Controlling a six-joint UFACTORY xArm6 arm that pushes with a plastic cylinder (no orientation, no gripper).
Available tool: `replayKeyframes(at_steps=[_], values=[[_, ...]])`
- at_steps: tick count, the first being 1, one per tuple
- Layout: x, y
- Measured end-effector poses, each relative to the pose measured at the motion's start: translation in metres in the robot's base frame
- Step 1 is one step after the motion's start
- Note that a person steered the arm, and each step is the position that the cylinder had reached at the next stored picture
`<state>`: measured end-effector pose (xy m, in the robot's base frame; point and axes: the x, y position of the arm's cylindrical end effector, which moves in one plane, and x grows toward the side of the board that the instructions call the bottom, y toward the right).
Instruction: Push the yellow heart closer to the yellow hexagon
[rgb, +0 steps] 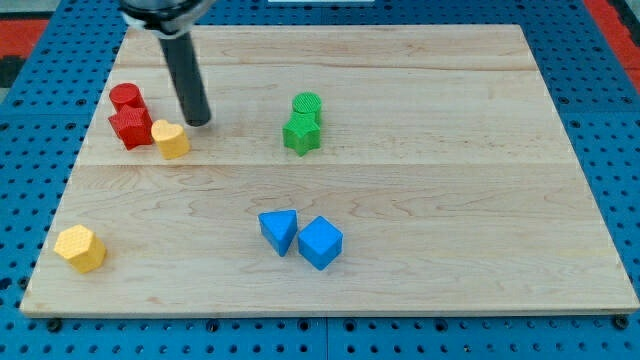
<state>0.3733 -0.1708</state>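
Observation:
The yellow heart (170, 138) lies at the view's upper left, touching the red star (131, 126). The yellow hexagon (80, 248) lies near the view's lower left corner, well below the heart. My tip (198, 122) rests on the board just right of and slightly above the yellow heart, very close to it; I cannot tell whether they touch.
A red cylinder (126, 97) sits just above the red star. A green cylinder (307, 105) and green star (300, 132) stand together at top centre. A blue triangle (280, 230) and blue cube (320, 242) lie at bottom centre. The wooden board (450, 180) has edges all round.

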Motion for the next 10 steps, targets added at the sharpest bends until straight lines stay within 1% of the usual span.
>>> replayKeyframes(at_steps=[1,2,3,4,5,6,7,8,9,10], values=[[0.045,-0.004],[0.102,0.016],[0.137,0.019],[0.099,0.034],[0.084,0.021],[0.108,-0.006],[0.146,-0.006],[0.104,0.004],[0.084,-0.009],[0.110,-0.044]])
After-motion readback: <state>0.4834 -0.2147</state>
